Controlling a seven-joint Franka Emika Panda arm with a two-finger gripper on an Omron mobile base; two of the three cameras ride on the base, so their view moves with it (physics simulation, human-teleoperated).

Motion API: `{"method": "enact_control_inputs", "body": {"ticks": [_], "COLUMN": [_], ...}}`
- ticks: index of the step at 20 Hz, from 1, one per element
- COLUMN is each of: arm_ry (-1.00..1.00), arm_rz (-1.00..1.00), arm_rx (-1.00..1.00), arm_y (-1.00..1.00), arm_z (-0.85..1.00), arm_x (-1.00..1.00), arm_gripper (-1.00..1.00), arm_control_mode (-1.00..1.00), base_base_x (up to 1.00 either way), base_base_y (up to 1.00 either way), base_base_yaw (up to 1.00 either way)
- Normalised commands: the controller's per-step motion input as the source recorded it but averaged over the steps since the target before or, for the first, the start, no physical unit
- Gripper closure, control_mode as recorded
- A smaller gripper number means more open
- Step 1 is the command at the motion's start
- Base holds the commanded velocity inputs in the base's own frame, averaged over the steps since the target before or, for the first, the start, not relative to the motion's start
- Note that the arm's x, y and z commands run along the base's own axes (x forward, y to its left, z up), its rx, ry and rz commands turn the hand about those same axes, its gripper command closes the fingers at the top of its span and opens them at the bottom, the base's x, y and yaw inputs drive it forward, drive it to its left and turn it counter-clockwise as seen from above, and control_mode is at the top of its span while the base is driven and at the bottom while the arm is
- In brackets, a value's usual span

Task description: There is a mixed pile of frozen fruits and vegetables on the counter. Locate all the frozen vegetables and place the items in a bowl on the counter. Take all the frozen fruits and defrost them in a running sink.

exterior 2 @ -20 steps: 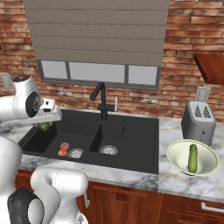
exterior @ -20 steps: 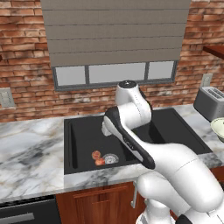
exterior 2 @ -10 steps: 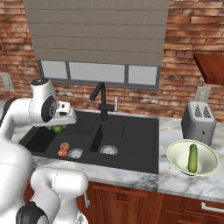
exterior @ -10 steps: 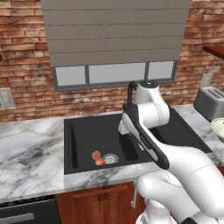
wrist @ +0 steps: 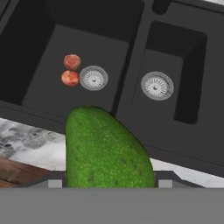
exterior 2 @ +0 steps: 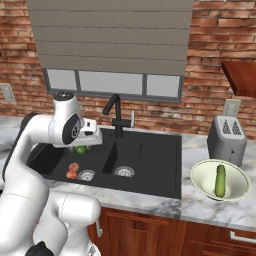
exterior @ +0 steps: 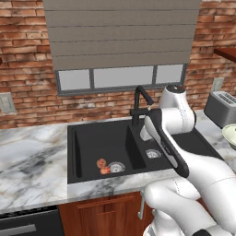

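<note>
- Above the black sink (exterior 2: 150,150), carried in the gripper (exterior 2: 82,146): bright-green glossy vegetable (wrist: 105,148), clamped between the fingers, close against the hand camera.
- Seen from the right base as a small green lump (exterior 2: 80,149) just under the white hand, over the left basin.
- Down in the left basin, beside the silver drain (wrist: 93,77): two reddish fruits (wrist: 71,70), touching each other; also visible from the left base (exterior: 103,166).
- Off to the right on the marble counter (exterior 2: 200,205): cream bowl (exterior 2: 239,186) with the dark-green cucumber (exterior 2: 220,179) already lying in it.
- Handling, as a judgement: rounded, pebbled, shiny skin, probably hard and slick if frozen; light for the arm; liable to roll or squirt out of a grip set off-centre. Best held across the widest middle, as seems the case now; gentle release low inside the bowl to avoid a bounce against the cucumber.
- Hard to make out: fingertips covered by the vegetable in the hand view, so exact contact points unclear; lower end of the vegetable cut off at the frame bottom.
- Faucet (exterior 2: 114,115) running or not: cannot tell, no water visible.
</note>
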Motion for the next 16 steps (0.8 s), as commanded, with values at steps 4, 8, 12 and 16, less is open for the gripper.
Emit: {"method": "enact_control_inputs", "body": {"ticks": [4, 8, 12, 16], "arm_ry": [0.00, 0.00, 0.00, 0.00], "arm_rz": [-0.01, -0.03, -0.03, -0.04], "arm_rx": [0.00, 0.00, 0.01, 0.00], "arm_y": [-0.46, -0.47, -0.47, -0.46], "arm_z": [0.01, 0.01, 0.02, 0.04], "arm_x": [0.00, 0.00, 0.00, 0.00], "arm_gripper": [1.00, 1.00, 1.00, 1.00], "arm_control_mode": [-1.00, -1.00, -1.00, -1.00], "base_base_x": [0.00, 0.00, 0.00, 0.00], "base_base_y": [0.00, 0.00, 0.00, 0.00], "base_base_yaw": [0.00, 0.00, 0.00, 0.00]}}
